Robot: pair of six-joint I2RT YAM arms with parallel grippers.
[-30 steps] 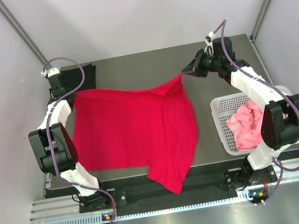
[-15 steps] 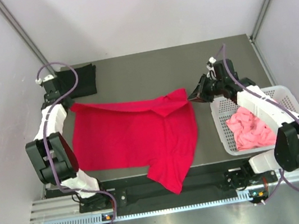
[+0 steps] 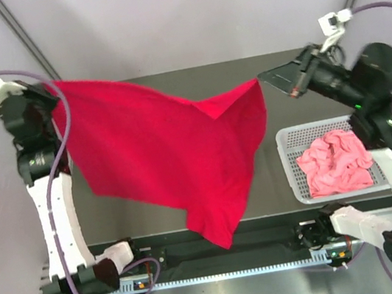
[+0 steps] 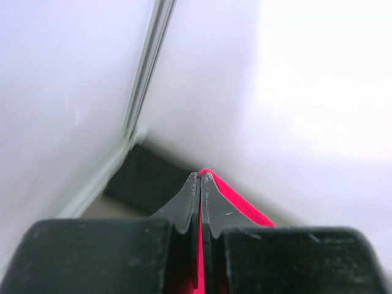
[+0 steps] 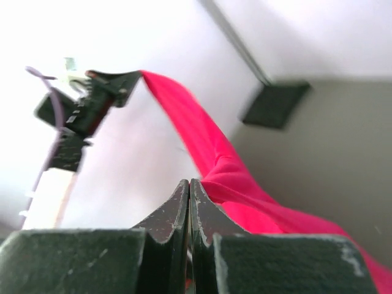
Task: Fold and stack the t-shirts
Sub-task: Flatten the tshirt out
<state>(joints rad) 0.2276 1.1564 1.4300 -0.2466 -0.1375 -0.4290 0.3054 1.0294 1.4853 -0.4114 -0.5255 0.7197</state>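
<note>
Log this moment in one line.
red t-shirt: held up, spread wide | left jaws: shut on it | right jaws: shut on it | pink t-shirt: crumpled in basket

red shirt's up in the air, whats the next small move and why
Probably lower both arms together, laying the red t-shirt flat on the table: it hangs stretched between the shut left gripper and right gripper, one corner drooping low.

Lighting bright, even, diffuse — top view sharp except for the moving arms and shirt, shadows faint. Both wrist views soft: backgrounds blurred, white walls (image 4: 318, 92) overexposed — glare washes detail.
</note>
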